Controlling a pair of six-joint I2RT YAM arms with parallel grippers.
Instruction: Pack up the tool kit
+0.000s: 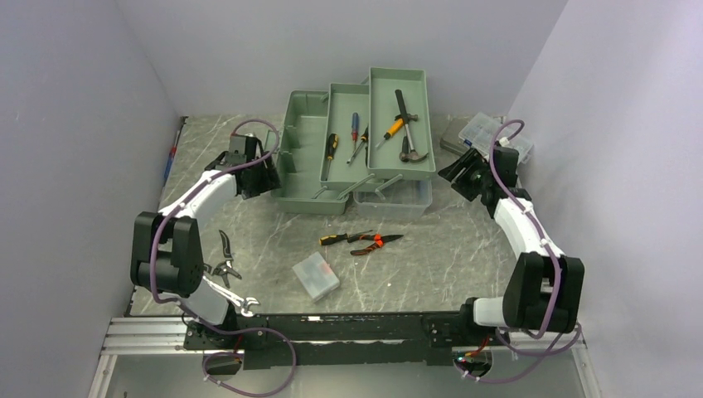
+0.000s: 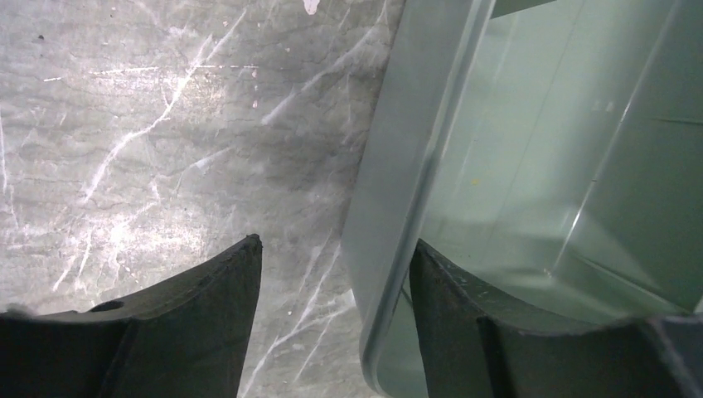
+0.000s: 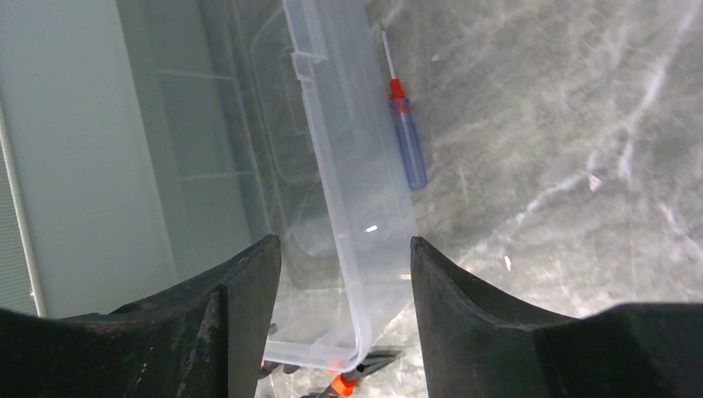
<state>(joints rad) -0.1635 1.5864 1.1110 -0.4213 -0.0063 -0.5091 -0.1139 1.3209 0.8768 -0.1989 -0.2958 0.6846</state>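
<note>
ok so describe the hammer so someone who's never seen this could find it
Find the green toolbox at the back of the table, fanned open. The hammer lies in its rightmost tray. It has a dark handle and metal claw head, bulkier than the yellow-handled screwdriver beside it.

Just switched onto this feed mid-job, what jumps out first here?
The big green toolbox sits at the back of the table, its trays fanned open with a hammer and screwdrivers inside. The left claw straddles its left wall and the right claw straddles the edge of the clear bin, both open. Loose pliers and a small clear case lie on the table in front.
</note>
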